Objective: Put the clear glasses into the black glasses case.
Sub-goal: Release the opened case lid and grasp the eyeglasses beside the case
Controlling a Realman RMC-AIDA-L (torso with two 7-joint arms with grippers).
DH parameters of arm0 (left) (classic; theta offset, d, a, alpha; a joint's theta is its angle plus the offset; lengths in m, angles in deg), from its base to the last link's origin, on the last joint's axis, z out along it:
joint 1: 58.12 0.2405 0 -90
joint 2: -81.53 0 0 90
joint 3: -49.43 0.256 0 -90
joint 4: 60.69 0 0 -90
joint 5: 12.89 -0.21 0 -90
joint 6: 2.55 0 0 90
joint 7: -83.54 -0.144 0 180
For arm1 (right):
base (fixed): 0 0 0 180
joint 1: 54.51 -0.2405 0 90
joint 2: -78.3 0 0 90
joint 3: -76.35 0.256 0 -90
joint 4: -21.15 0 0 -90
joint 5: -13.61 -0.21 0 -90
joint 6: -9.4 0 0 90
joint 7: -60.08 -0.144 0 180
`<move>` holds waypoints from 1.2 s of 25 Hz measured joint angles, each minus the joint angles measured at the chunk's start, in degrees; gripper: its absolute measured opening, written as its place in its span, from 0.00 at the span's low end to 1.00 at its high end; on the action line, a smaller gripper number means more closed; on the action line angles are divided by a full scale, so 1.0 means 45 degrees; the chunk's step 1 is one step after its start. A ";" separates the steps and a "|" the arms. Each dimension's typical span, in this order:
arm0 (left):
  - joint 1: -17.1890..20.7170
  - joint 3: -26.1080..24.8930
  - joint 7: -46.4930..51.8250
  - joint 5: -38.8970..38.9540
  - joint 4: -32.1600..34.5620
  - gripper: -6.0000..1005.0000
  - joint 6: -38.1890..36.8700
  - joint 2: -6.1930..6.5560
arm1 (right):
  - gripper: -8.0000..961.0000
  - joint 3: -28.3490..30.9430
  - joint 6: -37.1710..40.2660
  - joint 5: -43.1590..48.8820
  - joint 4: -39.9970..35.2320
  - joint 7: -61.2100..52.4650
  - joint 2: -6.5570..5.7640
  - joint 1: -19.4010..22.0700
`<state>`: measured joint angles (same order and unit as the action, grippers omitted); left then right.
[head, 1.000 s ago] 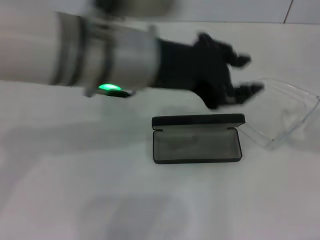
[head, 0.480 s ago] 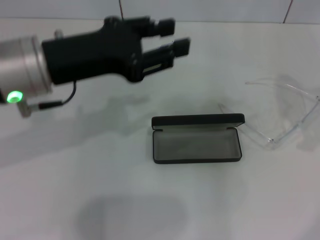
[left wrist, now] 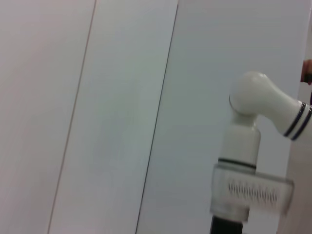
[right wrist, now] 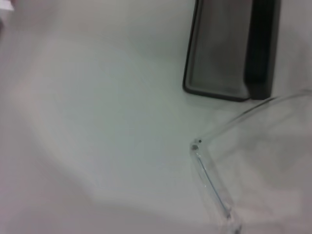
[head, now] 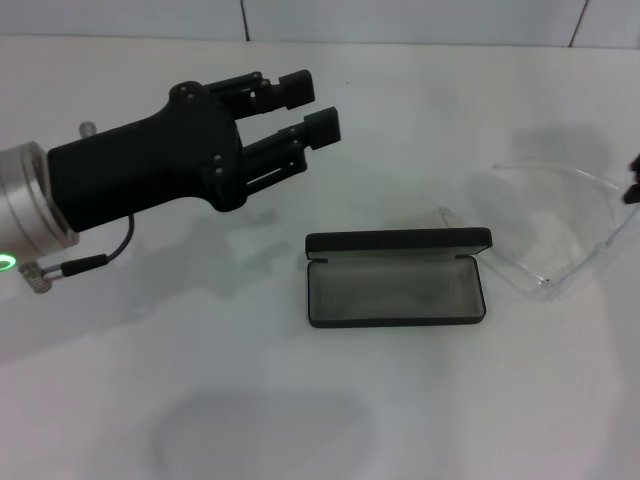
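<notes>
The clear glasses (head: 560, 235) lie on the white table (head: 300, 400) at the right of the head view, arms unfolded, lens edge away from the black glasses case (head: 396, 277). The case sits near the middle of the table, lid swung fully open and standing up along its far side, grey lining exposed, nothing inside. The glasses are just beside the case's right end; whether one clear arm touches the case corner cannot be told.

The left gripper (head: 310, 108) hovers above the table to the left of and behind the case, well apart from the glasses. Its two black fingers (head: 322, 126) point toward the right with a visible gap between them, nothing held.

Of the right gripper (head: 633, 180) only a small dark tip shows at the right edge of the head view, near the far arm of the glasses; finger state cannot be judged. The right wrist view shows the glasses (right wrist: 214, 170) close below it, with the open case (right wrist: 229, 48) beyond.

The table top is plain matte white, with soft shadows. Behind it is a white panelled wall (head: 400, 20) with thin dark seams. The left wrist view shows wall panels and a white robot arm joint (left wrist: 253, 131).
</notes>
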<state>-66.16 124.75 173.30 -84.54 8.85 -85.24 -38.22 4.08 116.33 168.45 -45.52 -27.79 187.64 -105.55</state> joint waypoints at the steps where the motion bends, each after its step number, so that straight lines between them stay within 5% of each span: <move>1: 0.0028 -0.0030 0.0013 0.0000 -0.0008 0.47 -0.0010 0.0001 | 0.72 -0.0324 -0.0236 0.0283 0.0040 0.0004 0.0230 -0.0036; 11: 0.0066 -0.0078 -0.0044 -0.0057 -0.0039 0.48 -0.0046 -0.0008 | 0.72 -0.2172 -0.1715 0.1469 0.0694 0.0016 0.1254 -0.0199; 30: -0.0010 -0.0099 -0.0050 -0.0040 -0.0348 0.48 -0.0063 0.0003 | 0.67 -0.3430 -0.3518 0.1793 0.2454 0.0000 0.1473 -0.0496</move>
<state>-66.21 124.31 173.07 -84.72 7.29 -85.52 -38.21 -11.35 100.50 176.52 -34.47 -27.80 194.27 -107.78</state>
